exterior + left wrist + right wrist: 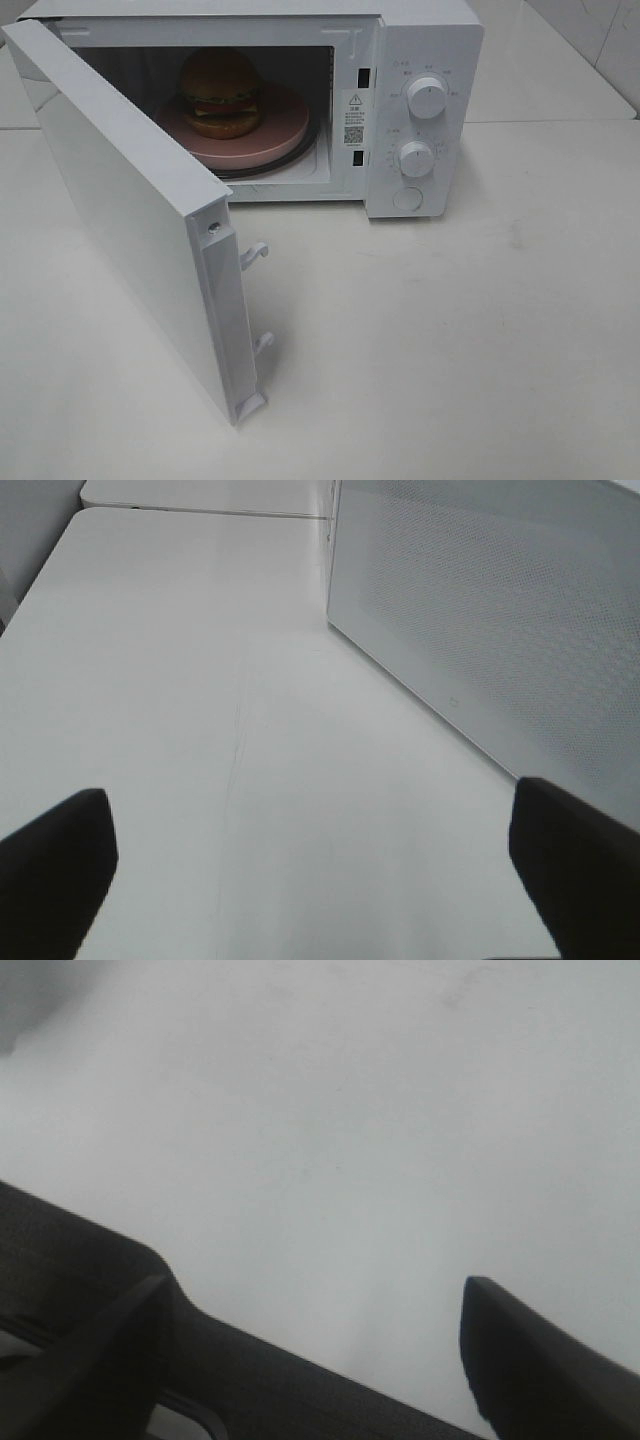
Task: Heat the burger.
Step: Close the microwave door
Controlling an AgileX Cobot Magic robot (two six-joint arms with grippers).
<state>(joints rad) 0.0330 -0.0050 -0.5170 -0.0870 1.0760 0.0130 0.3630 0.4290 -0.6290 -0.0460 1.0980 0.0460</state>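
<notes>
The burger (220, 92), with a brown bun, lettuce, tomato and cheese, stands on a round pink plate (282, 128) inside the white microwave (425, 60). The microwave door (130, 215) is swung wide open toward the front left. Neither arm shows in the high view. In the left wrist view my left gripper (315, 865) is open over bare table, its dark fingertips (55, 870) far apart, with the door's outer face (500, 630) close by. My right gripper (320, 1350) is open above plain white table, nothing between its fingers.
The microwave has two round knobs (427, 97) and a button (407, 198) on its right panel. Door latch hooks (254, 255) stick out from the door's edge. A seam between white tables (200, 512) runs behind.
</notes>
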